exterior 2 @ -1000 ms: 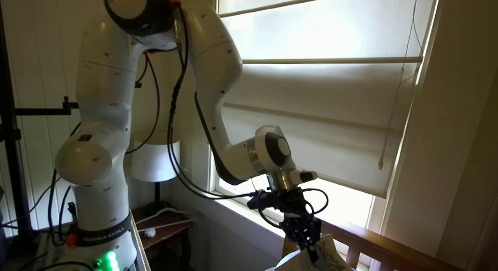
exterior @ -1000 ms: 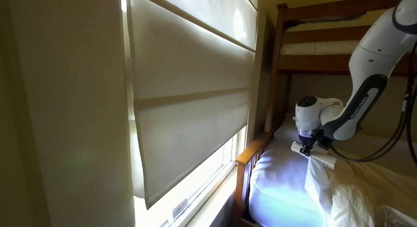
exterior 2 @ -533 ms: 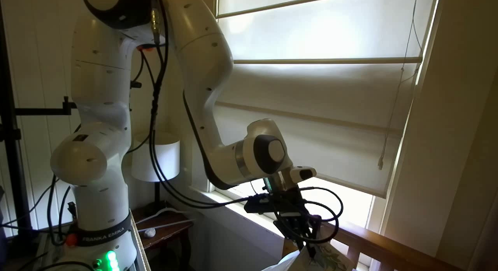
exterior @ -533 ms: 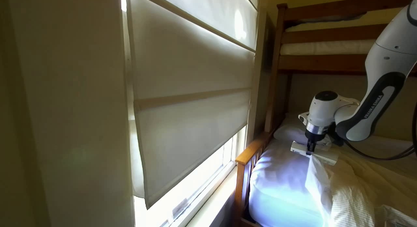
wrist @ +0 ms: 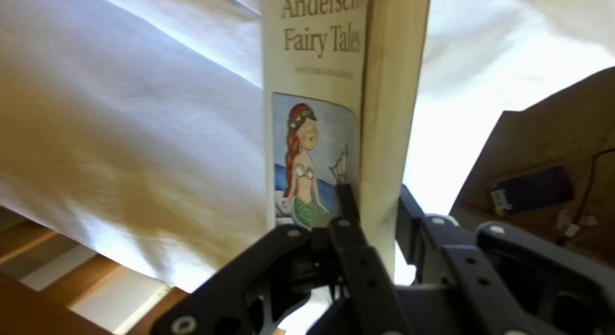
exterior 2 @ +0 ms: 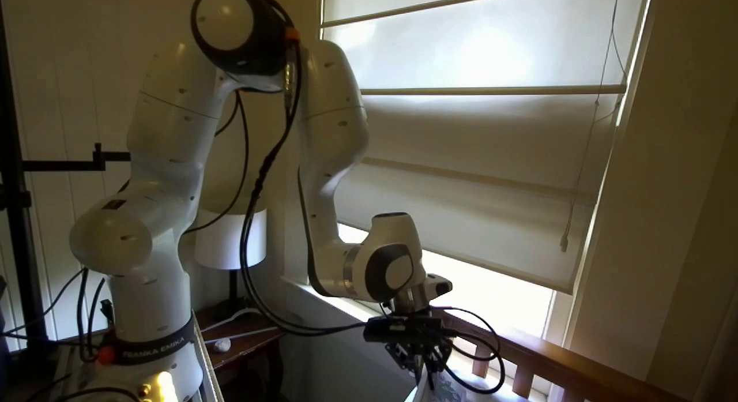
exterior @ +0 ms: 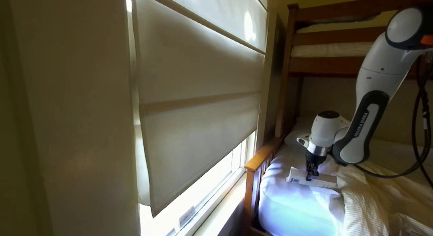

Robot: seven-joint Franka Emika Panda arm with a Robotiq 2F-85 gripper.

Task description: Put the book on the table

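The book [exterior: 324,181] is thick and pale. In the wrist view its cover [wrist: 312,61] reads "Andersen's Fairy Tales" above a mermaid picture. My gripper [wrist: 375,193] is shut on the book, one finger on the cover and the other behind the page block. In an exterior view the gripper [exterior: 312,177] points down at the bed with the book across its fingertips; whether the book touches the sheet I cannot tell. In an exterior view the book [exterior 2: 447,387] is cut off by the frame bottom. A small wooden side table [exterior 2: 248,341] stands near the robot base.
A lamp [exterior 2: 230,240], a hanger and a white ball [exterior 2: 221,345] are on the side table. A wooden bed rail [exterior: 258,158] stands beside the window. The bunk frame [exterior: 287,77] rises behind. A dark blue item [wrist: 533,191] and a cable lie below the bed.
The gripper and the book have moved together, toward the bed's near end and slightly left in an exterior view. The arm has bent lower. The base light has turned from green to yellowish.
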